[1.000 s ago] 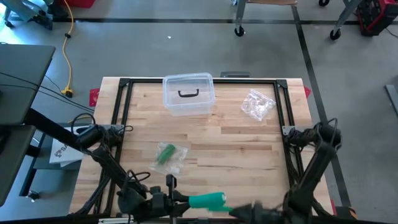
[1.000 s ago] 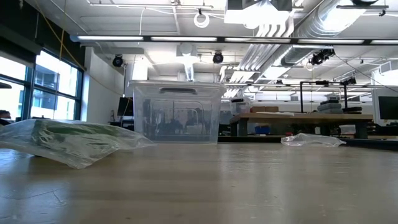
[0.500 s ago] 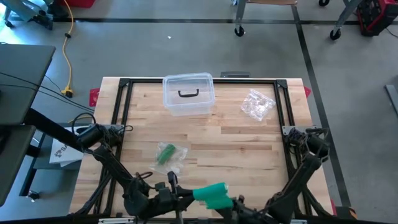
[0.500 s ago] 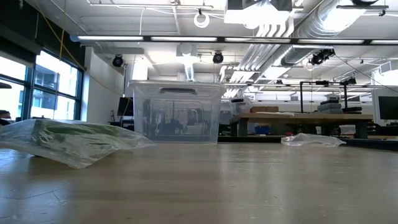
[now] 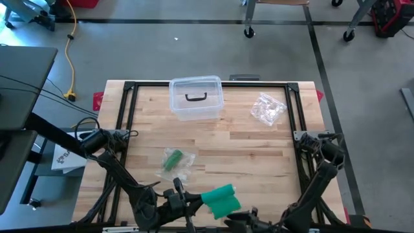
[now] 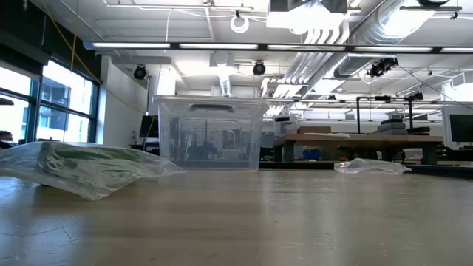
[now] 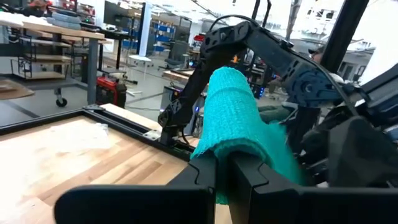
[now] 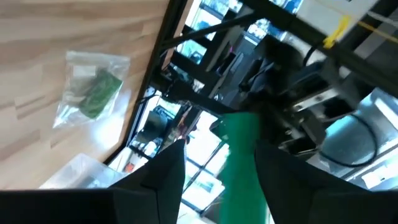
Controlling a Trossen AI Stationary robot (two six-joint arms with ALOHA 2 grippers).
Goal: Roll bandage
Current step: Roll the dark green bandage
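Note:
A teal-green bandage (image 5: 218, 199) is held above the table's near edge, between my two arms. My left gripper (image 5: 194, 203) is shut on it from the left. My right gripper (image 5: 238, 218) is just right of it, fingers apart. In the right wrist view the bandage (image 8: 242, 162) runs between those fingers, close to one finger (image 8: 277, 177) and with a gap to the other. I cannot tell whether it touches. The low view shows neither gripper. My left gripper pinches the lower edge of the bandage (image 7: 219, 167) between its two shut fingers (image 7: 202, 177). The fingers come level from the table's left. The bandage stands up past the fingertips as a thick folded or rolled mass, clear of the table.
A clear bag holding a green roll (image 5: 174, 162) lies left of the table's middle. A clear lidded box (image 5: 195, 98) stands at the far edge. A crumpled clear wrapper (image 5: 268, 108) lies at the far right. A black frame (image 5: 127, 110) borders the table.
My left gripper has carried the bandage a little toward the table's right and far edges. The bandage lay level and now sits tilted. My right gripper has moved toward the table's left edge, closer to the bandage.

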